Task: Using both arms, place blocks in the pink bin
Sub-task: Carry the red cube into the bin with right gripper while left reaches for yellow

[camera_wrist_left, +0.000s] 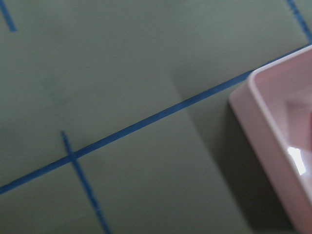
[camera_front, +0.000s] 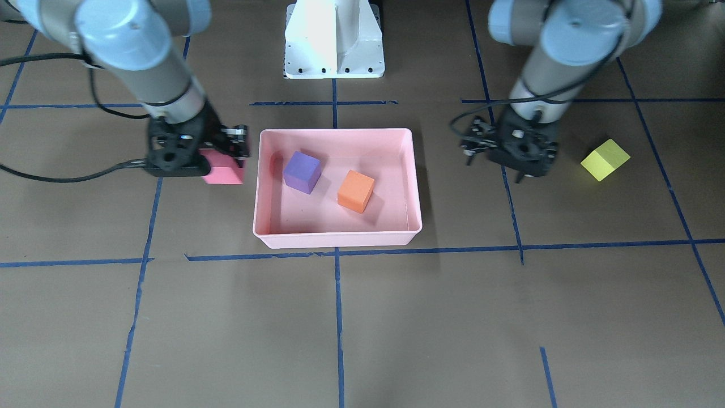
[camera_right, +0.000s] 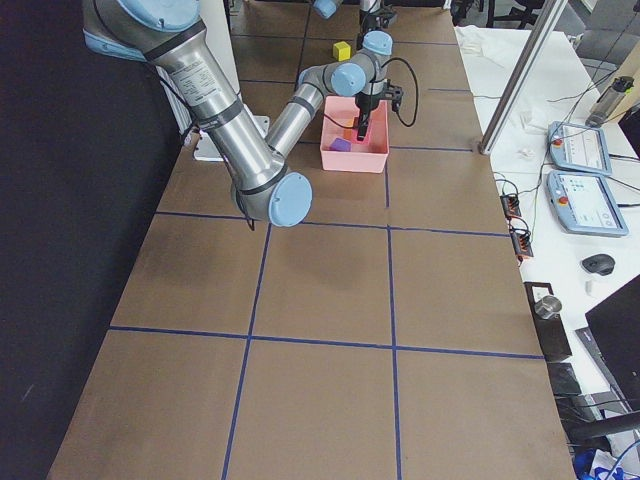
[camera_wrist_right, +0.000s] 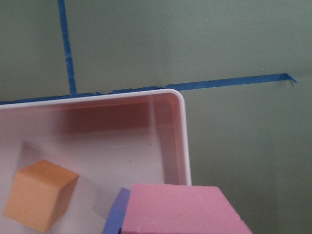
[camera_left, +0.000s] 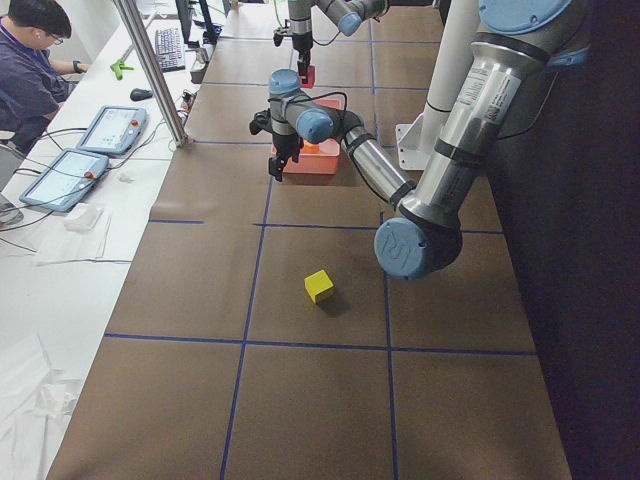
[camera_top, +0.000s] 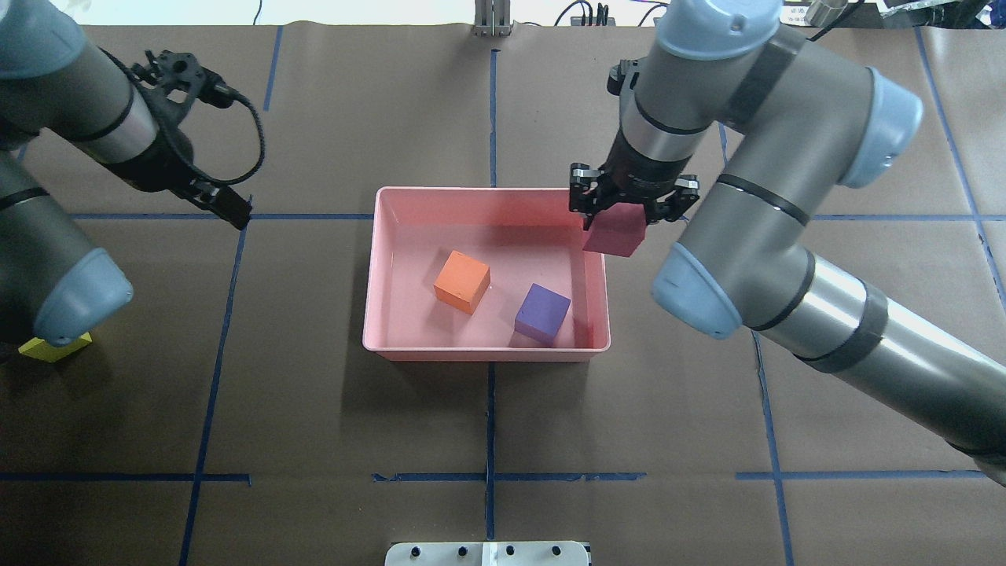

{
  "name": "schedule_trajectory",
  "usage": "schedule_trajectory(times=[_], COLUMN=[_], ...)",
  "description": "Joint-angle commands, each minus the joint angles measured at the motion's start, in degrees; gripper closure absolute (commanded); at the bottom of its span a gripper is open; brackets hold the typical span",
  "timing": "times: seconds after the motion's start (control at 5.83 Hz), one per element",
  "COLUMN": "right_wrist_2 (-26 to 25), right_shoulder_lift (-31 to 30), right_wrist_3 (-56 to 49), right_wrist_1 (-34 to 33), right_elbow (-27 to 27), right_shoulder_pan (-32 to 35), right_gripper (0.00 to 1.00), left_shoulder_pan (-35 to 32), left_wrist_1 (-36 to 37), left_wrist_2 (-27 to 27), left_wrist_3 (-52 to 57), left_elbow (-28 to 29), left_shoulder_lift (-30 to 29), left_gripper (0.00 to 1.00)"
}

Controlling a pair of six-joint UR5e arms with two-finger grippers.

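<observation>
The pink bin (camera_front: 340, 131) (camera_top: 487, 191) sits mid-table and holds the purple block (camera_front: 302, 171) (camera_top: 542, 313) and the orange block (camera_front: 355, 191) (camera_top: 462, 281). My right gripper (camera_top: 621, 220) (camera_front: 229, 161) is shut on the red-pink block (camera_top: 615, 232) (camera_front: 224, 171) (camera_wrist_right: 180, 209) and holds it above the bin's right rim (camera_wrist_right: 184, 136). My left gripper (camera_top: 236, 214) (camera_front: 498, 170) looks open and empty, off the bin's left side above bare table. The yellow-green block (camera_front: 605, 159) (camera_top: 53, 347) (camera_left: 319, 286) lies on the table farther left, partly hidden under my left arm's elbow in the overhead view.
The white base pedestal (camera_front: 334, 39) stands behind the bin. Blue tape lines (camera_wrist_left: 146, 122) cross the brown table. An operator (camera_left: 30, 60) sits by control tablets (camera_left: 110, 128) on a side desk. A corner of the bin (camera_wrist_left: 273, 141) shows in the left wrist view.
</observation>
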Motion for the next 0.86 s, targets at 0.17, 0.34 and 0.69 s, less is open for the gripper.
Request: schedule_trajectory(times=[0.17, 0.34, 0.69], right_wrist_2=[-7.42, -7.19, -7.01], right_shoulder_lift=[4.97, 4.79, 4.18], right_wrist_3=[7.3, 6.87, 6.25], right_wrist_1=[5.7, 5.62, 5.53], right_elbow=[-6.8, -6.27, -5.66], right_shoulder_pan=[-4.92, -4.85, -4.67], right_gripper=[0.0, 0.0, 0.0], left_shoulder_pan=[-2.84, -2.84, -2.84], left_wrist_1=[-10.73, -19.76, -32.45], left_wrist_2=[-1.0, -0.99, -0.82], left_wrist_3=[5.97, 5.7, 7.1], left_elbow=[-2.62, -2.19, 0.96], left_shoulder_lift=[15.74, 20.86, 27.83], left_gripper=[0.0, 0.0, 0.0])
